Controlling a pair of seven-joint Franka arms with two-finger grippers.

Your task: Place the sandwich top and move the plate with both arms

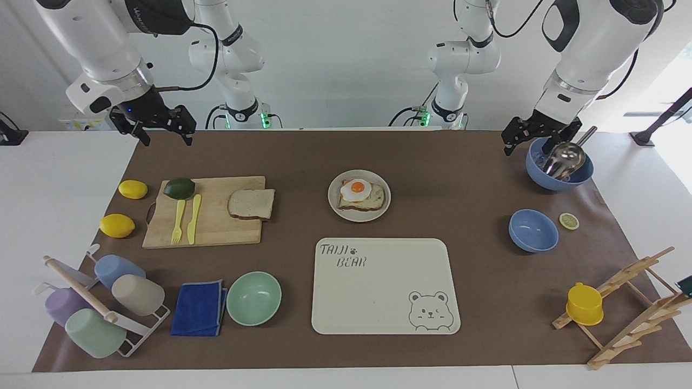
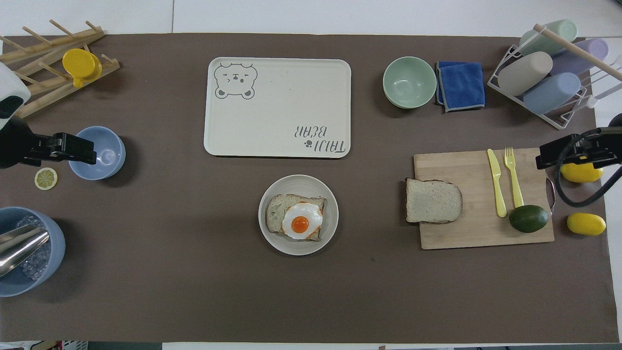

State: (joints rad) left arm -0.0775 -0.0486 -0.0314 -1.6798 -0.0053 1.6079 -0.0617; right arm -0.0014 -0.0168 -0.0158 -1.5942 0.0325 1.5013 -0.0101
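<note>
Brown-papered counter [image 1: 432,162]: pale brown bread slice [image 1: 251,203] untouched on wooden board [image 1: 216,229]; round beige plate [image 1: 334,208] mid-counter. Left claw [image 1: 535,141], right claw [image 1: 159,128] raised, seemingly wide, empty. Everything left.

Sandwich top [image 1: 251,203] on cutting board [image 1: 216,229]; plate [image 1: 359,215] beside.

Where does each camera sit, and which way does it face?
Facing view: high, across the table, looking at the robots; both arms show in part, the open right gripper and open left gripper raised at the table's ends.
Overhead view: high above the robots' end, looking steeply down and forward; only the left gripper and right gripper poke in at the sides.
Shared: the plate with egg toast, the bread slice on the cutting board, and the bear tray, turned half a turn between views.
</note>
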